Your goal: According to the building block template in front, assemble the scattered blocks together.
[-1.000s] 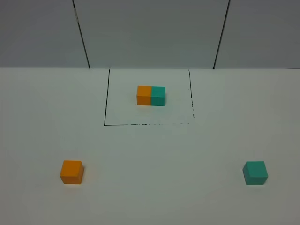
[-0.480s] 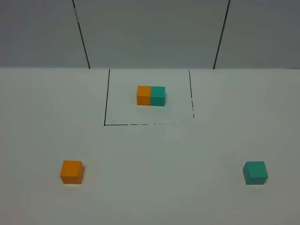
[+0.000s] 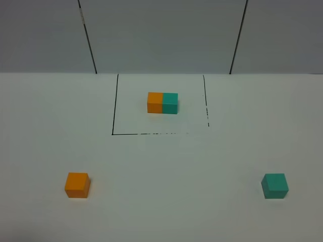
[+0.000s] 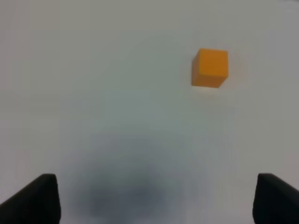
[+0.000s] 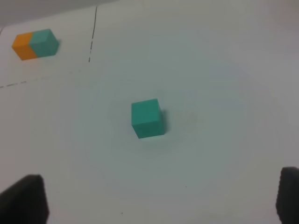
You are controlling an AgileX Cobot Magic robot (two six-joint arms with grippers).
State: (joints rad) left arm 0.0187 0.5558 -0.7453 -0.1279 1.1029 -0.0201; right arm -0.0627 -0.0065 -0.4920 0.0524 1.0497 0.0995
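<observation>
High camera: on a white table [image 3: 161, 217], the building block template [image 3: 162, 103] sits at the far middle, its orange half left and its teal half right. It lies inside a thin black outline [image 3: 115, 101] (the near edge breaks into dashes). The loose orange cube [image 3: 77, 185] rests near the front left and the loose teal cube [image 3: 275, 185] near the front right, well apart.

Left wrist camera: the left gripper [image 4: 159, 200] has its jaws spread wide, holding nothing. The orange cube [image 4: 210, 68] lies ahead of it, untouched.

Right wrist camera: the right gripper [image 5: 161, 200] likewise gapes, empty. The teal cube [image 5: 147, 118] lies ahead of it, with the building block template [image 5: 35, 44] farther off.
</observation>
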